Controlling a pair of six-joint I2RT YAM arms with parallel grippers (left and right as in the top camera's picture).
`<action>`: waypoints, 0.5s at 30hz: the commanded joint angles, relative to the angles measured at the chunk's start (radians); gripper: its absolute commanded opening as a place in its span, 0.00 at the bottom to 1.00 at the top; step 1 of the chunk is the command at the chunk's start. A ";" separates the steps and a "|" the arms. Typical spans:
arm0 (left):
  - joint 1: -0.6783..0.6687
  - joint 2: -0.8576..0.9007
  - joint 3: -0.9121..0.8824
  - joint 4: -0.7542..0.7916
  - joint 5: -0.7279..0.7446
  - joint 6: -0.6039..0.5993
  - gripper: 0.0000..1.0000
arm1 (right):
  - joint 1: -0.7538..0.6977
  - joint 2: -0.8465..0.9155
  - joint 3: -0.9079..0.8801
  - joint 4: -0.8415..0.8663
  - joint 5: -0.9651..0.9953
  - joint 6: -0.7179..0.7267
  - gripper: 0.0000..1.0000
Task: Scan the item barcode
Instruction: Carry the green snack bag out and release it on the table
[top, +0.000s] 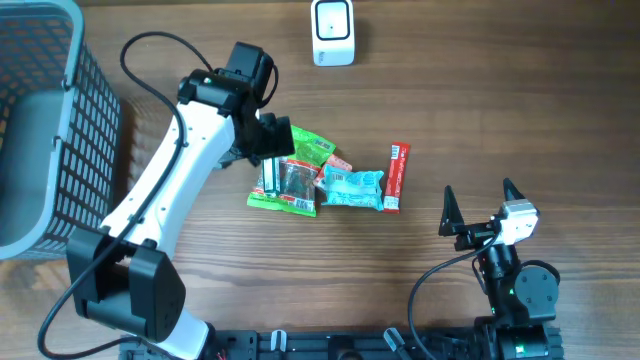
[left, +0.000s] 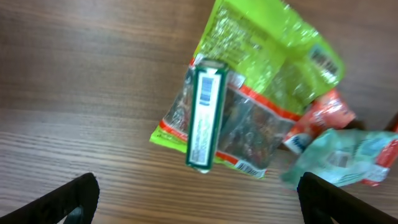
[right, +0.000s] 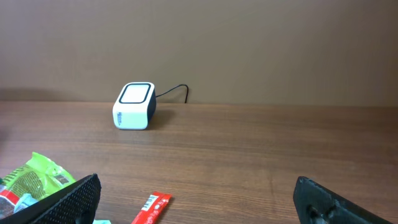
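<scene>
Though indistinct overhead beside the left arm (top: 170, 180), seen plainly from its wrist: box (left: 206, 115) lying atop packets (left: 267, 68) on the counter (left: 74, 93); left claw (left: 198, 183) hovering above, wide open, empty; right claw (top: 478, 188) likewise, well apart at right.

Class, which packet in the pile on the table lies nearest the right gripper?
The slim red stick packet, at the pile's edge facing the right gripper, beside the teal packet; the bright green bag lies on the far side.

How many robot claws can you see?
2. The left gripper is open over the snack pile; the right gripper is open, apart from it, at the front right. None seem hidden.
</scene>
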 joint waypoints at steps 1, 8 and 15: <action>0.037 0.008 -0.019 0.016 0.026 0.024 1.00 | -0.004 0.001 -0.001 0.002 0.006 -0.010 1.00; 0.251 0.007 -0.019 0.107 0.129 0.024 1.00 | -0.004 0.001 -0.001 0.002 0.006 -0.010 1.00; 0.436 0.008 -0.019 0.164 0.195 0.025 1.00 | -0.004 0.001 -0.001 0.002 0.006 -0.010 1.00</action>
